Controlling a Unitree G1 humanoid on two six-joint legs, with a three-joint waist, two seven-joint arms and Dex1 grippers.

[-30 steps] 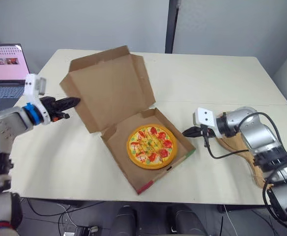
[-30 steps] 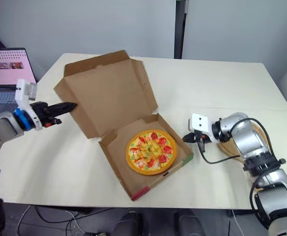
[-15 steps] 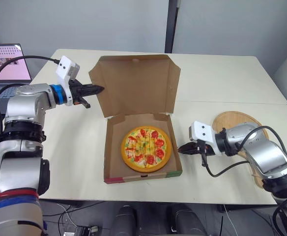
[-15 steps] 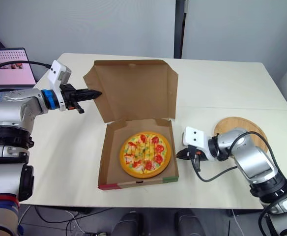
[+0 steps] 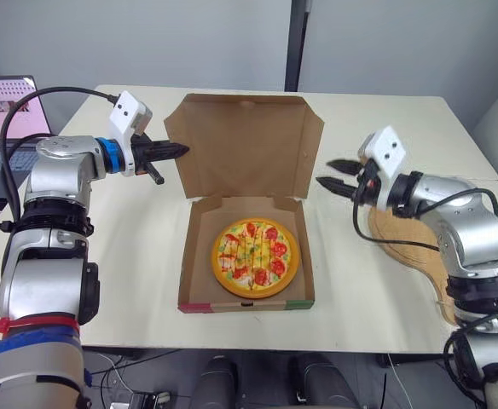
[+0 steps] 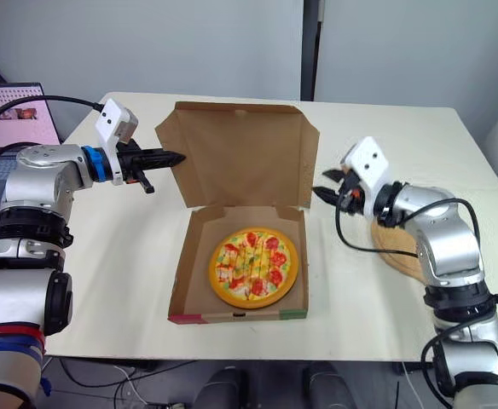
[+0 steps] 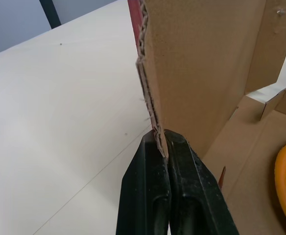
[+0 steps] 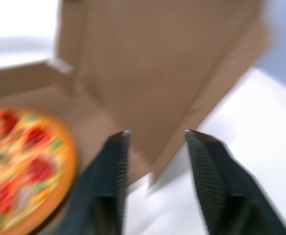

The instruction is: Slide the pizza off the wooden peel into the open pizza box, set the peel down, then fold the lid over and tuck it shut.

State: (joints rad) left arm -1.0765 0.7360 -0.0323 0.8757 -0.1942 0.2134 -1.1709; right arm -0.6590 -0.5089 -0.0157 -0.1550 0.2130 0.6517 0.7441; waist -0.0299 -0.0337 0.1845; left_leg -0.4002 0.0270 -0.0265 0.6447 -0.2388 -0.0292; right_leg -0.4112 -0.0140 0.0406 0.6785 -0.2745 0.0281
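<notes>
left gripper [image 5: 179, 151] is pinching the left edge of the lid [image 5: 245, 149] – its black fingers are squeezing the cardboard, and the lid is standing up. right gripper [image 5: 327, 171] is hanging just beside the lid's right edge, fingers spread apart, holding nothing. the pizza [image 5: 256, 257] is lying inside the pizza box [image 5: 245, 304] – the wooden peel [image 5: 411, 243] is resting on the table [image 5: 377, 128].

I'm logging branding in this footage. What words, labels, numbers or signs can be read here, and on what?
No text can be read.
The laptop screen: a pink page, its marks too small to read.
The pizza box: plain cardboard, no print on the faces shown.
The wooden peel: bare wood.
</notes>
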